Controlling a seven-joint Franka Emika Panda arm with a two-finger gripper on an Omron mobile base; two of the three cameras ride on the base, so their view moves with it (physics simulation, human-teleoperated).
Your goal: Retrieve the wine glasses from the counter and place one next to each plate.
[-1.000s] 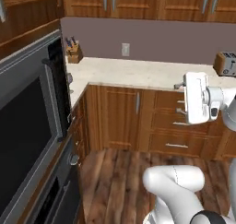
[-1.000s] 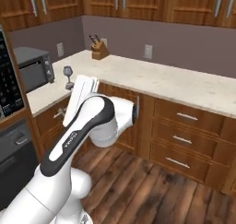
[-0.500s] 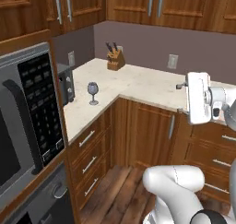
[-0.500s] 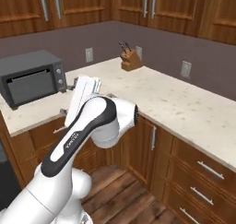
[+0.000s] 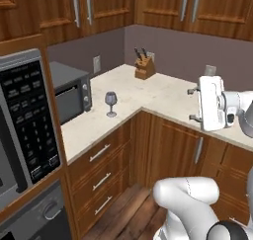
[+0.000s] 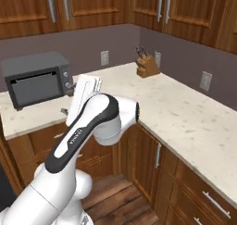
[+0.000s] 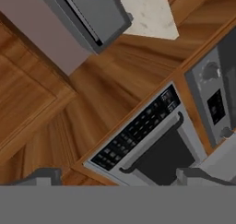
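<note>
Since a moment ago our base has swung left, so the whole scene has shifted. We carry the jaws [image 7: 117, 176] spread wide, holding nothing. Farther off on the bench [image 5: 148, 93] a wine glass [image 5: 111, 103] stands upright just beside the toaster oven [image 5: 69, 91]; the knife block [image 5: 144, 67] sits near the back corner

The wall microwave [image 5: 27, 130] is cut off by the left edge, and the toaster oven [image 6: 37, 78] to the left of the arm.
</note>
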